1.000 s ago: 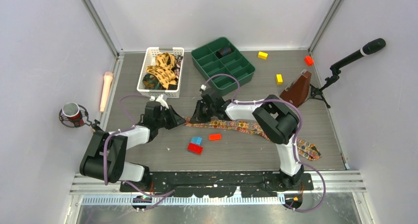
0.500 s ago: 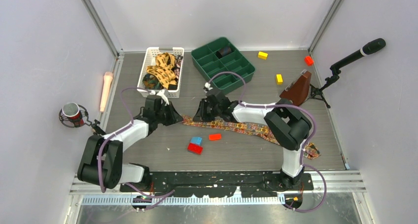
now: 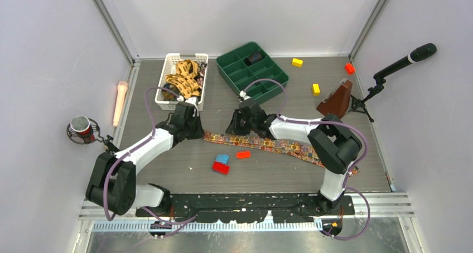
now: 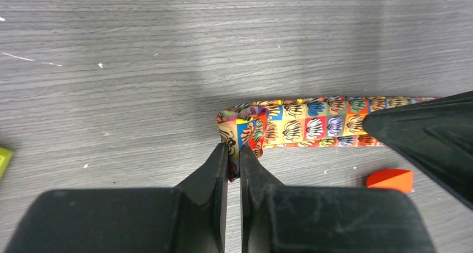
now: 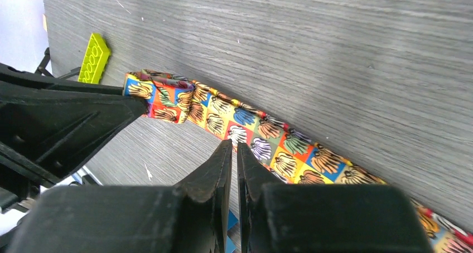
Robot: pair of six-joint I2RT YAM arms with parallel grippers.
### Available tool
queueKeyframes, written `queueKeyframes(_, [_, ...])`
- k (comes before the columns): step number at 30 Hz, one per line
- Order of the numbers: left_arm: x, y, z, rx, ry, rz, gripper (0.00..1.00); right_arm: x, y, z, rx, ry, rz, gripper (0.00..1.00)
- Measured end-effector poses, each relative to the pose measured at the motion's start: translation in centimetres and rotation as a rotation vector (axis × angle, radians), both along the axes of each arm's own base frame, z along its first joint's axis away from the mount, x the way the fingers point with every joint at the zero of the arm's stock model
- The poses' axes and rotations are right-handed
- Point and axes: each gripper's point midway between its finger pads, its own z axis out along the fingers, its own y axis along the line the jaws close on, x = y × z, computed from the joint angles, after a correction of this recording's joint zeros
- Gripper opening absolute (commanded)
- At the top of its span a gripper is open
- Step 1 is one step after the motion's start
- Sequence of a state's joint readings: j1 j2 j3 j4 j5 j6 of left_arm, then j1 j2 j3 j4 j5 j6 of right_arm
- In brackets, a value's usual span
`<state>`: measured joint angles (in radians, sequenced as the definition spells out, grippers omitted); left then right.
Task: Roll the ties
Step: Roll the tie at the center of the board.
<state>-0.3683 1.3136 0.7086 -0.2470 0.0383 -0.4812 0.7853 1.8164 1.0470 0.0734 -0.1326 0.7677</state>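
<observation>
One tie lies stretched across the middle of the surface, running from a folded-over left end toward the near right, where it passes under the right arm. The left tool has its jaws almost together and pinches that folded end between them, as its wrist view shows. The right tool sits just to the right over the same tie, jaws a narrow slit apart with their tips at the cloth's edge; I cannot tell whether they grip it. Several other ties are heaped in the white basket at the far left. Just on the near side of the stretched tie lie an orange-red block, a blue block and a red block. To the right of the basket stands a green tray.
</observation>
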Motion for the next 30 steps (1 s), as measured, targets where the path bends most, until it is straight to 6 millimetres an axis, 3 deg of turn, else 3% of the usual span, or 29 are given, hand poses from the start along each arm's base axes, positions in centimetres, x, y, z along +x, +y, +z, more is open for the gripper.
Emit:
queueKeyframes(12, [0.5, 0.5, 1.4, 0.279, -0.06, 0.004, 0.0, 0.3, -1.9, 1.1, -0.026, -0.052, -0.06, 0.14])
queueKeyframes(20, [0.6, 0.6, 1.3, 0.43, -0.077, 0.001, 0.0, 0.3, -3.5, 1.5, -0.062, -0.068, -0.1, 0.14])
queueKeyframes(30, [0.8, 0.6, 1.1, 0.557, -0.089, -0.013, 0.0, 0.2, -5.5, 3.8, -0.065, -0.119, -0.141, 0.14])
